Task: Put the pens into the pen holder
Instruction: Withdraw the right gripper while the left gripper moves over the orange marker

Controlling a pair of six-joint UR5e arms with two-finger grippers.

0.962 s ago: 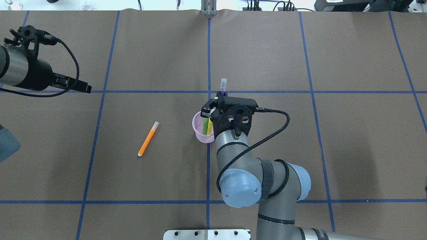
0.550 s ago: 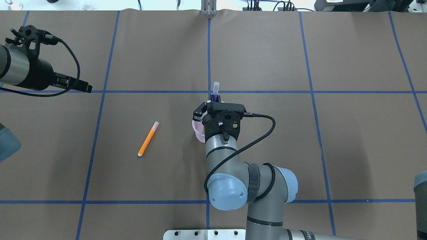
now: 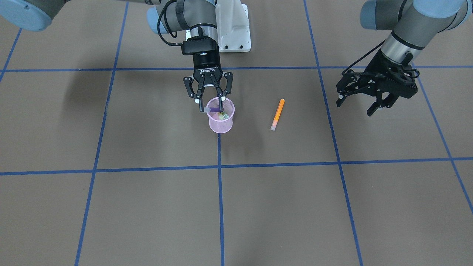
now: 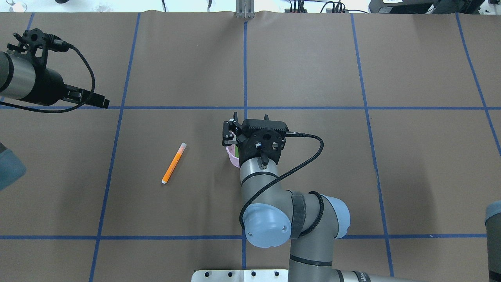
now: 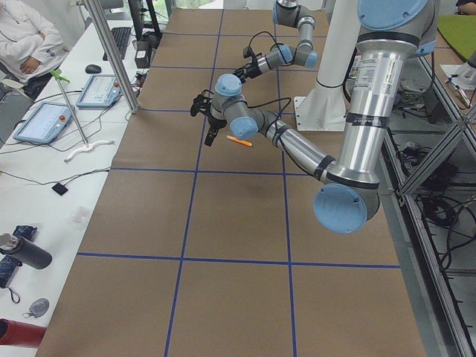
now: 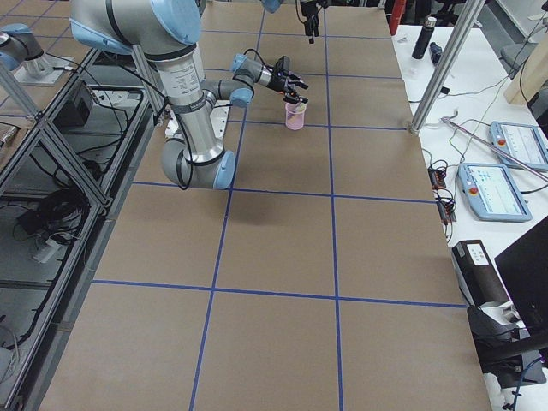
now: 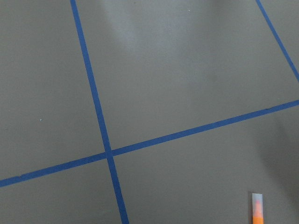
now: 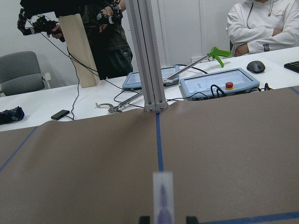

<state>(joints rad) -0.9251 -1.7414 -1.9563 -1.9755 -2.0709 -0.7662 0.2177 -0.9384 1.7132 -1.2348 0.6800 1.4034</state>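
Mesh all the way round on the pen holder point(image 3: 221, 125): pink wire, round, slightly tapered, solid rim, upright on the brown paper tabletop point(image 3: 147, 207), sitting on a blue tape line point(image 3: 219, 192). Inside, green pen point(image 4: 235, 149), only its top end showing.

Straight over the mouth, right claw point(image 3: 211, 103), black jaws spread and gripping nothing. At the rim, purple pen point(image 3: 210, 109), tilted, translucent pale cap poking past the edge at 9 o'clock in the front-facing view. Same pen in the right wrist view, standing between the two fingertips point(image 8: 190, 220) with a sliver of daylight either side. Can't tell how deep in the cup.

Flat on the paper at 3 o'clock of the holder and well apart from it, orange pen point(image 3: 277, 114): slim stick, pale cap at its 7 o'clock end. Further out, at about 2 o'clock of that pen, left claw point(image 3: 355, 104), up off the paper, also spread with nothing in it.

Bare paper on every side of the orange pen. Tight only at the holder, with the right claw's linkages close over the rim.
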